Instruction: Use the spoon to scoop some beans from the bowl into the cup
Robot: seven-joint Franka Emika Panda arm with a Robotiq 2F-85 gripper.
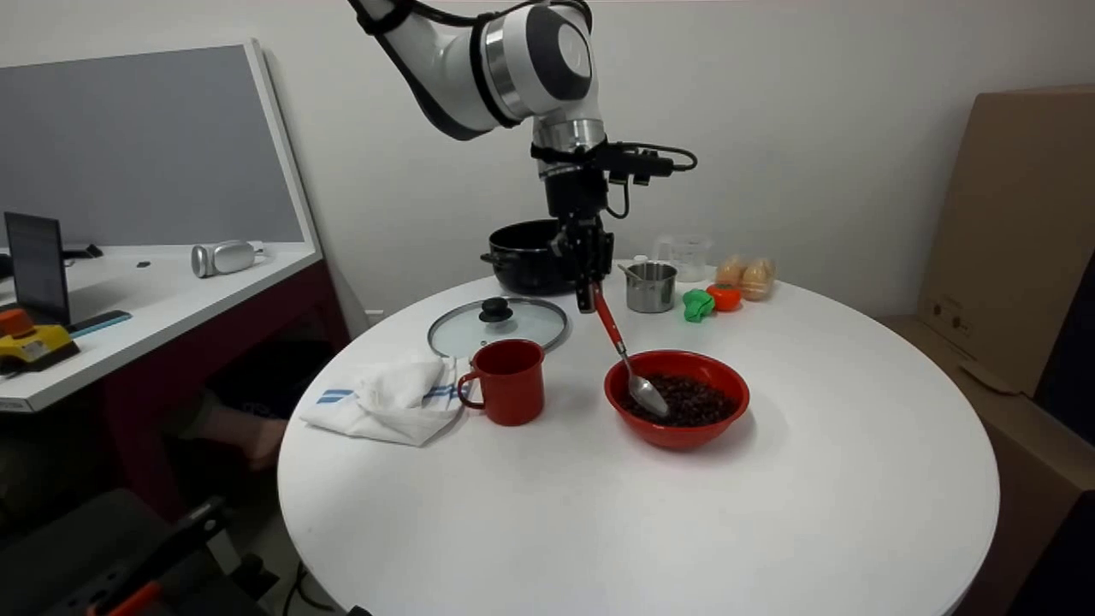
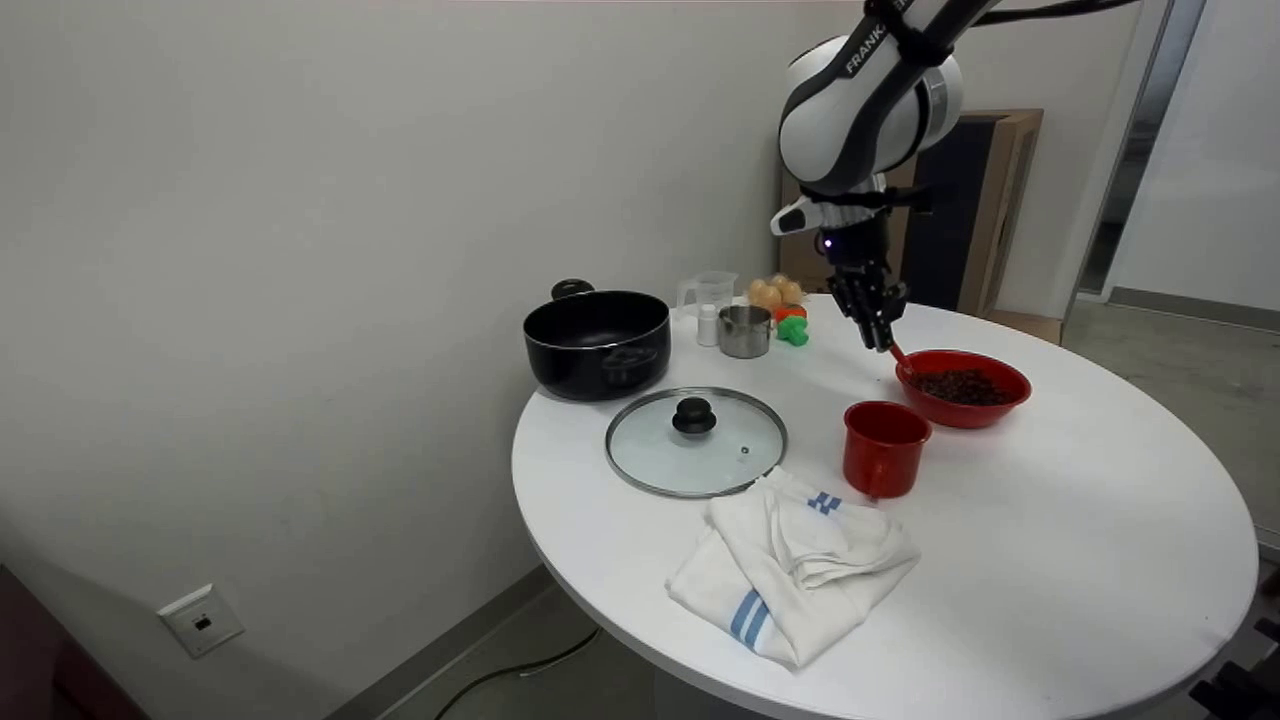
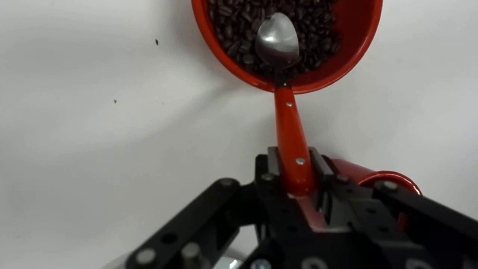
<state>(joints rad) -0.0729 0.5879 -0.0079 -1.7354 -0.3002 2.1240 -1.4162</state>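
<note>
My gripper (image 1: 588, 299) is shut on the orange-red handle of the spoon (image 1: 608, 321), near the handle's end; the grip shows in the wrist view (image 3: 295, 160). The spoon slants down over the rim of the red bowl (image 1: 676, 438). Its metal head lies over or on the dark beans (image 3: 239, 41), with no beans seen on it; I cannot tell whether it touches them. The red cup (image 1: 513, 389) stands upright beside the bowl, its handle turned away from the bowl. In the wrist view the cup (image 3: 397, 175) is partly hidden behind the right finger. Its inside bottom is hidden.
A glass lid (image 2: 660, 450) with a black knob and a folded white towel (image 2: 800, 580) lie near the cup. A black pot (image 2: 597, 365), a metal cup (image 1: 652, 291), a clear measuring cup (image 2: 714, 287), a green item (image 1: 697, 305) and a tomato (image 1: 725, 297) stand behind.
</note>
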